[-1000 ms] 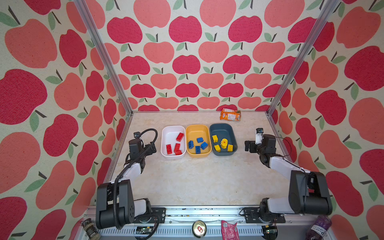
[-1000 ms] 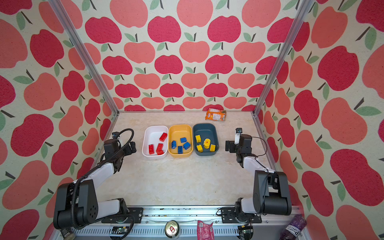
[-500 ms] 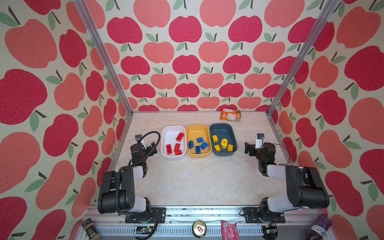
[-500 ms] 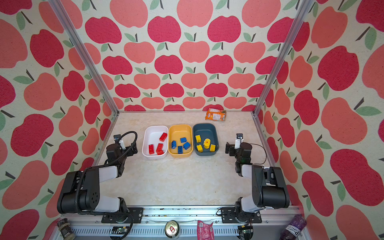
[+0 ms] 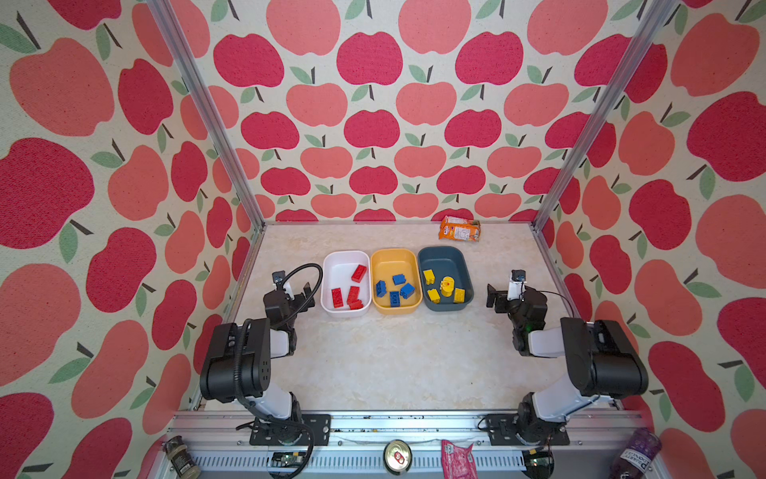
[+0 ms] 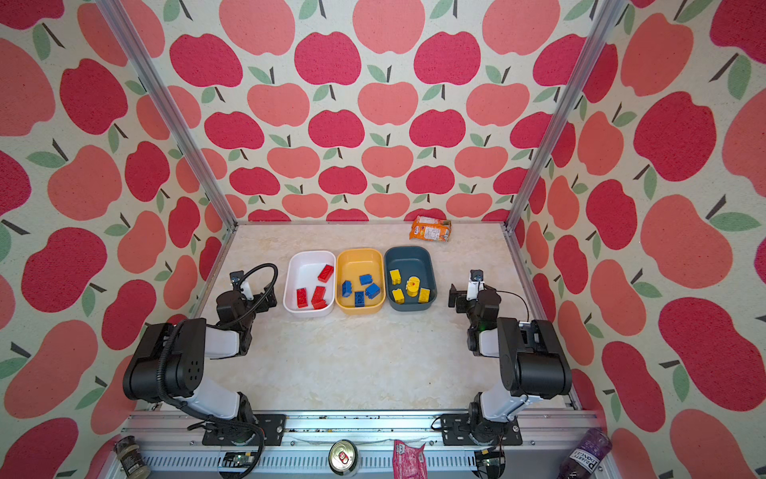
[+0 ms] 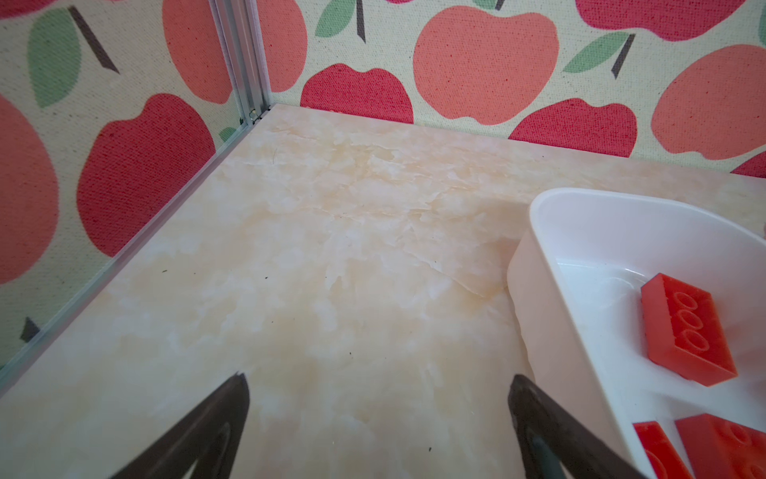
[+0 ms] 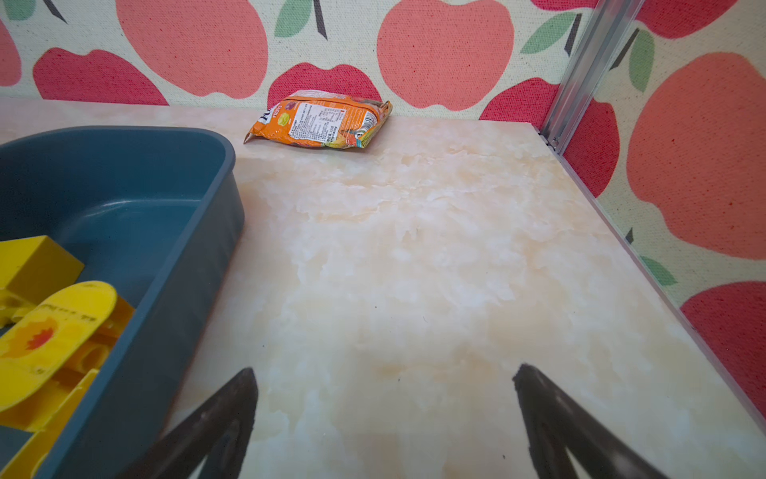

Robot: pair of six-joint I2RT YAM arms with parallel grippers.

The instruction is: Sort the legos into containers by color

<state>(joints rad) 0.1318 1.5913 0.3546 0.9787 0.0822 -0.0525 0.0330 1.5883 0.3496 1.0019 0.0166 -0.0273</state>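
Both arms reach out over the table! Left gripper [image 7: 378, 377] and right gripper [image 8: 385, 368] gape empty. Red legos [image 5: 353, 295] lie at left's three o'clock, in the white tub [image 5: 340, 270].

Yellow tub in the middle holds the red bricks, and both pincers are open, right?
No: the yellow tub holds blue bricks, as both top views show; the red bricks lie in the white tub. It is the middle one, and the left pincer and right pincer are open.
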